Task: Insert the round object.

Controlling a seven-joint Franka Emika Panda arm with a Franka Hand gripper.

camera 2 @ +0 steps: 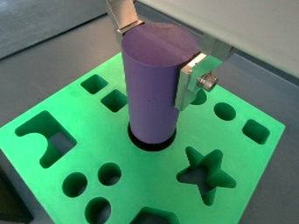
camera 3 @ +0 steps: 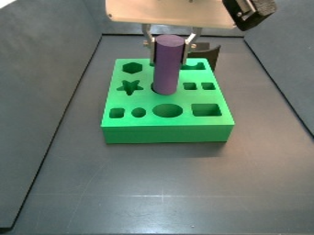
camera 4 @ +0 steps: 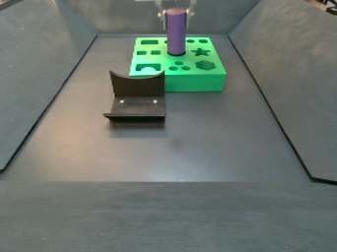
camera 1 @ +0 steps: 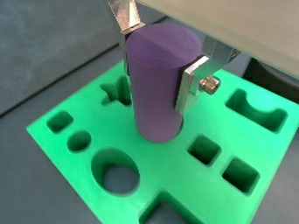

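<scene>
The round object, a tall purple cylinder, stands upright over the green block. My gripper is shut on its upper end, with a silver finger on each side. In a wrist view the cylinder has its lower end above a dark round hole near the middle of the block. Both side views show the cylinder just above the block under the gripper.
The block has other cut-outs: a star, an oval, a square and a small round hole. The dark fixture stands on the floor beside the block. Sloped walls ring the floor.
</scene>
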